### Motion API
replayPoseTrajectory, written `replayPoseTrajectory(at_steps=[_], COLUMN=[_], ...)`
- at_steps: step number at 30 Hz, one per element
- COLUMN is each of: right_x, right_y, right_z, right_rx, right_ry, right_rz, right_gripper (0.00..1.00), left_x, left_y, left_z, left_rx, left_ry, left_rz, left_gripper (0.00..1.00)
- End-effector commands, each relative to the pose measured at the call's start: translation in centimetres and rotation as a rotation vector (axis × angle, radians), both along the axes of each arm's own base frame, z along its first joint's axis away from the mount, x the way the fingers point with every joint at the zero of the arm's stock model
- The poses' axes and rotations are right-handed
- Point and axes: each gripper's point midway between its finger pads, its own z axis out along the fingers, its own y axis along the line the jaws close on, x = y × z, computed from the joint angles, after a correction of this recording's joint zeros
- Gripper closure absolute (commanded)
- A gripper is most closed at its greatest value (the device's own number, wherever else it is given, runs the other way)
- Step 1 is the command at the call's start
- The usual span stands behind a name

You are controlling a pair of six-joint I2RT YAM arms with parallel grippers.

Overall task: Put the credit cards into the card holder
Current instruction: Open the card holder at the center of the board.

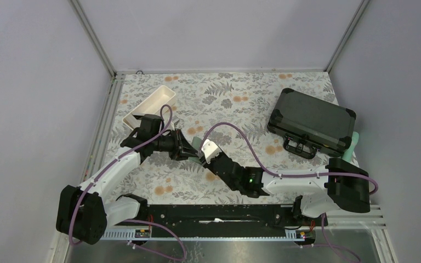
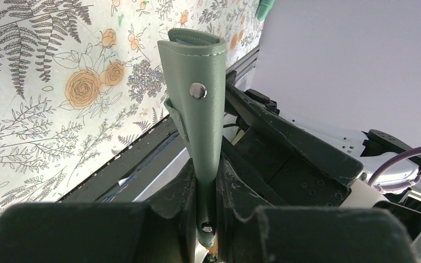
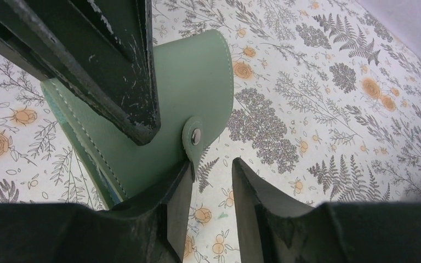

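Only the top view gives us the whole desk (image 1: 235, 98), with the black hard case (image 1: 311, 121) and the white tray (image 1: 151, 103) lying well apart from the work. The left jaws are clamped on the sage-green card holder (image 2: 197, 109), holding it above the desk; the left wrist view shows that grip. The right wrist view alone shows the right jaws standing apart, empty, one finger just beside the holder's snap tab (image 3: 196, 137). We judge the holder is being opened: next, pinch that tab and peel the flap free. We see no credit cards anywhere.
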Motion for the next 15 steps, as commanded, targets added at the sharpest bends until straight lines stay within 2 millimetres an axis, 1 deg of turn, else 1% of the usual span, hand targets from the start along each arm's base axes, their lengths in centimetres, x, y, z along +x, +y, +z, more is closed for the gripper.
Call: replayPoseTrajectory(at_steps=[1, 7, 12, 15], right_x=[0.4, 0.6, 0.6, 0.6], right_y=[1.0, 1.6, 2.3, 2.7], right_z=[3.4, 2.5, 2.7, 2.7], right_rx=[0.144, 0.114, 0.118, 0.120], right_ry=[-0.046, -0.043, -0.051, -0.056], right_rz=[-0.025, -0.028, -0.005, 0.007], right_gripper=[0.62, 0.72, 0.77, 0.86], left_x=[-0.5, -0.7, -1.0, -1.1], left_y=[-0.5, -0.5, -0.5, -0.5], left_z=[2.1, 2.2, 2.2, 2.3], left_rx=[-0.068, -0.072, -0.076, -0.078], left_ry=[-0.056, -0.061, -0.062, -0.066], left_rz=[-0.067, -0.078, -0.095, -0.101], left_gripper=[1.00, 1.00, 1.00, 1.00])
